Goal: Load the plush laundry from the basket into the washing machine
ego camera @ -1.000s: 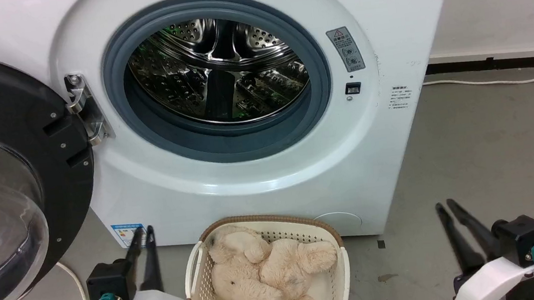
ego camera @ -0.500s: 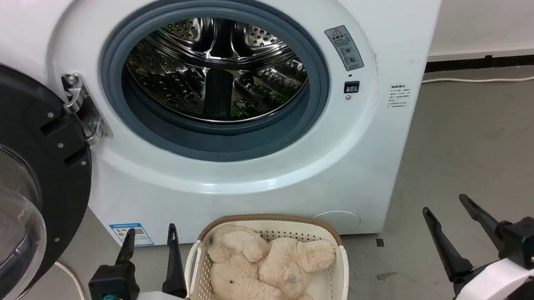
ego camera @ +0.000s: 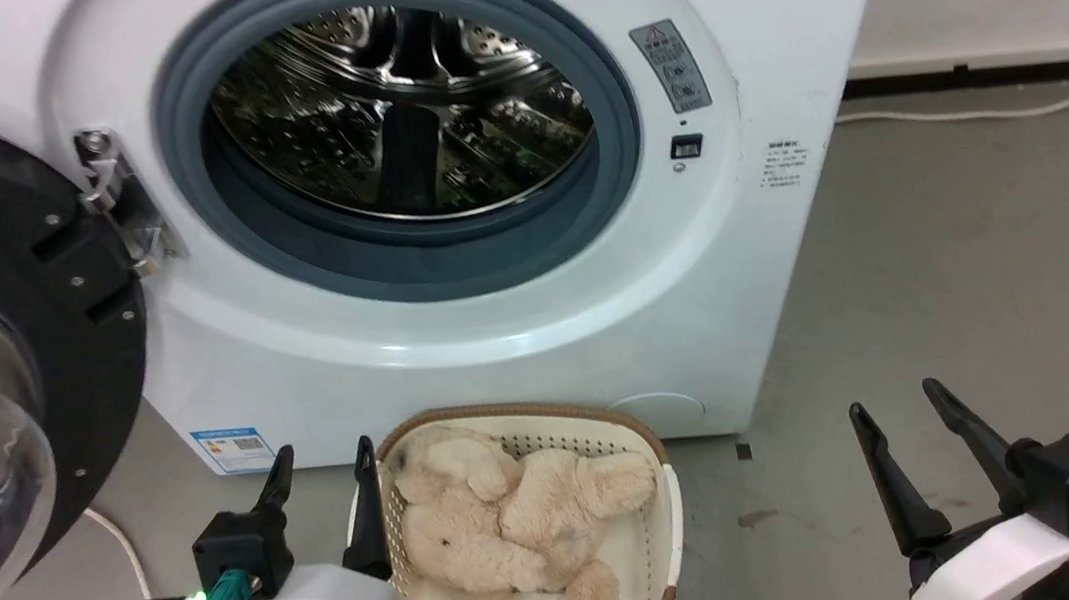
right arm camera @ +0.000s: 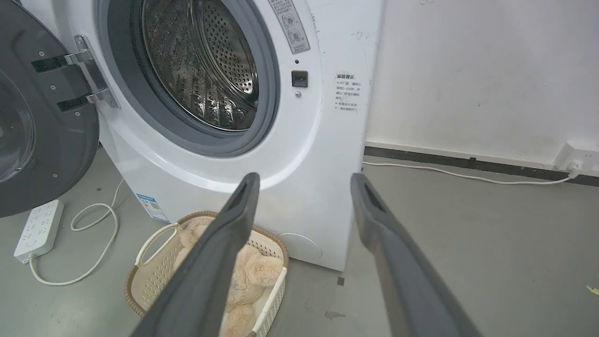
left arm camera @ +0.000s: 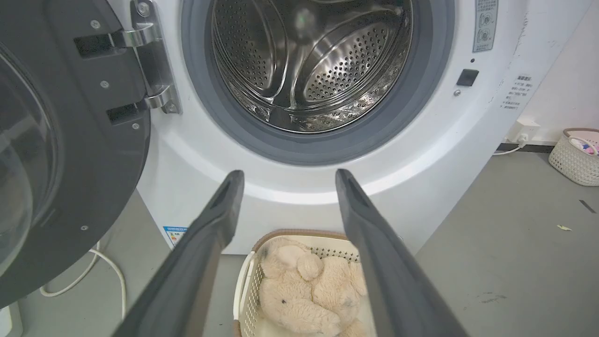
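Jaws on both arms stand spread apart with nothing between them. The left gripper (ego camera: 324,455) sits low at the left side of the basket (ego camera: 517,411), pointing toward the washing machine (ego camera: 499,344). In the head view its inner finger (ego camera: 368,510) crosses the basket's left rim; whether it touches the plastic cannot be told. From the left wrist view, the same gripper (left arm camera: 289,174) frames the basket (left arm camera: 245,281) from above.

The right gripper (ego camera: 893,400) is well apart from the basket, over bare floor (ego camera: 946,293) to the right of the machine's front corner. Its own camera looks past the released jaws at that corner.

The plush laundry (ego camera: 510,524) lies inside the basket, curled on its side and filling most of it. Its head is toward the machine and one floppy limb reaches the near end. The basket rests on the floor just before the foot of the washing machine, below the round opening.

The door (ego camera: 14,329) is swung fully open to the left on its hinge, and the steel drum (ego camera: 403,114) shows bare perforated metal.

A white cable (ego camera: 976,111) runs along the floor's far edge by the wall (right arm camera: 468,70). A power strip (right arm camera: 37,229) lies on the floor under the open door, its cord looping beside it. A second basket (left arm camera: 575,157) stands near the wall, beyond the machine.
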